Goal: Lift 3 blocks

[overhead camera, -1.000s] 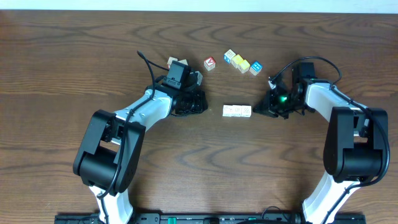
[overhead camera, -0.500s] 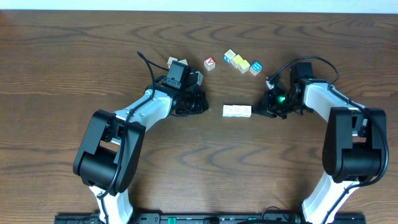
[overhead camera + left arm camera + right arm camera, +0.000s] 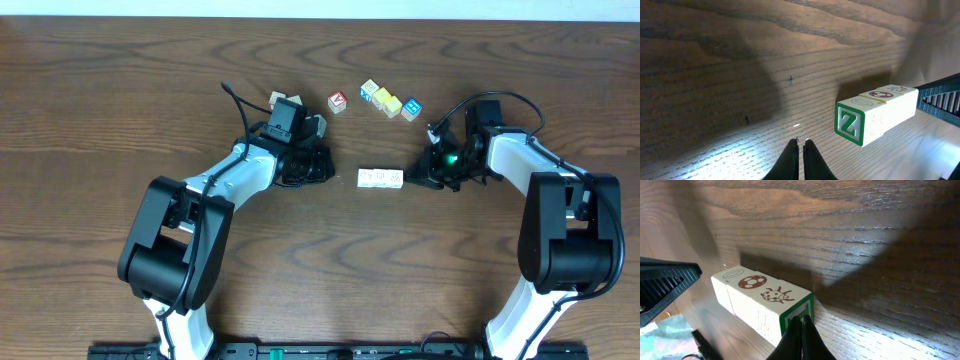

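**Three blocks (image 3: 381,178) in a row on the counter (image 3: 100,100), none lifted yet**

Row is laid flat at centre, btwn both arms; no lift is seen, so the task is judged barely begun. Right claw (image 3: 801,325) is shut & empty, tips set against the row's green-edged end. Left claw (image 3: 800,146) is shut & empty, apart from the other end w/ bare wood btwn. Row probably has to be squeezed from both ends, then raised. Coloured cubes (image 3: 390,100) are seen further back.

Overhead, markings on the blocks (image 3: 381,178) and the far coloured cubes (image 3: 391,102) are too small and blurred to read.
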`<state>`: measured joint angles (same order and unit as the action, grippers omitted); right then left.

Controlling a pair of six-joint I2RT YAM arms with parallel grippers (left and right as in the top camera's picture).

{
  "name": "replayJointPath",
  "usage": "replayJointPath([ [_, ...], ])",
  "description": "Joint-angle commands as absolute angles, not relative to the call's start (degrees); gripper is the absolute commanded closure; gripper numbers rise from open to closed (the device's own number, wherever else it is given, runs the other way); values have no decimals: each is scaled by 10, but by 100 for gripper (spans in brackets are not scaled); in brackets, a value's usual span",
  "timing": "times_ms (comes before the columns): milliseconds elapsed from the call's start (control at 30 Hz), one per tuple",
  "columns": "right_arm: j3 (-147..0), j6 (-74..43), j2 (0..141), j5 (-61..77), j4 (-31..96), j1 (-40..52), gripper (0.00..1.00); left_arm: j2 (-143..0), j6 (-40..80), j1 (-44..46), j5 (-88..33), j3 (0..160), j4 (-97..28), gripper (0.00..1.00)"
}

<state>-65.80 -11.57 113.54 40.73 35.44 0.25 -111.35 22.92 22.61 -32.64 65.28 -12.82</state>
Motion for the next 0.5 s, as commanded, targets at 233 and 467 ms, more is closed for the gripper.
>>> replayJointPath([
  [233,-654,-150,1134,419,352,9,99,-1122,252,234,-330,651,-127,93],
  [467,-654,-150,1134,419,353,9,99,-1122,254,252,-325,651,-125,93],
])
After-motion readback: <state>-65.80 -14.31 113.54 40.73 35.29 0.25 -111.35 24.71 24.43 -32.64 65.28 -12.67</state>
